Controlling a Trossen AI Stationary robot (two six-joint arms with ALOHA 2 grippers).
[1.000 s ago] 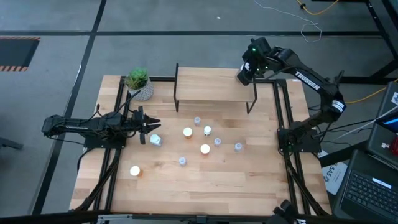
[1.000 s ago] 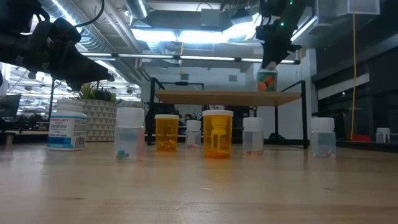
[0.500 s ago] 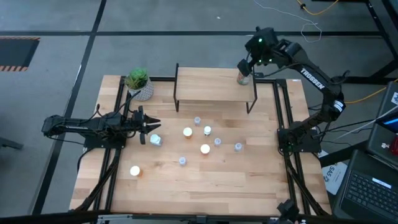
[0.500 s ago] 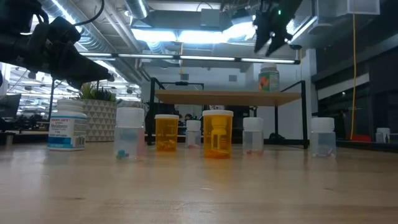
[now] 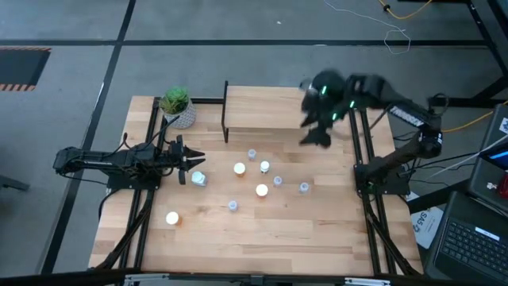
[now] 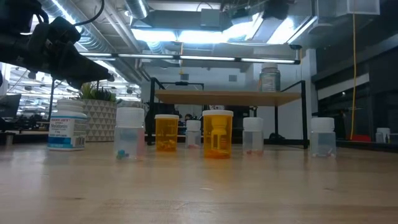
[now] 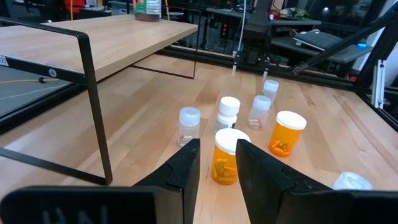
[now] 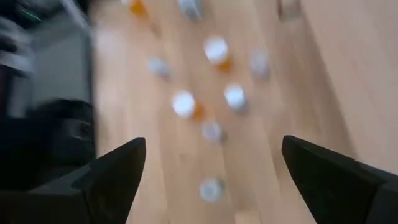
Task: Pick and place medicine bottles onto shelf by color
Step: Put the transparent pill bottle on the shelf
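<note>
Shelf: upper centre of high view, long axis running left-right across frame, board level on black legs. One greenish bottle stands upright on its right end in low view, long axis vertical, white cap up; nothing touching it.

Right tool: motion-blurred in high view, over shelf's right end/front edge, upper right of centre. Wrist view shows its fingers spread wide w/ nothing between; looks down on the scattered bottles.

Left tool: left-centre of high view, pointing right toward the bottles, fingers parted by a narrow gap, empty. White labelled bottle just beside its tip.

Rest of bottles on table, all upright, caps up: orange ones clustered mid-frame; small clear ones around them; one orange apart at lower left.

Plant in pot at upper left, near shelf's left legs
</note>
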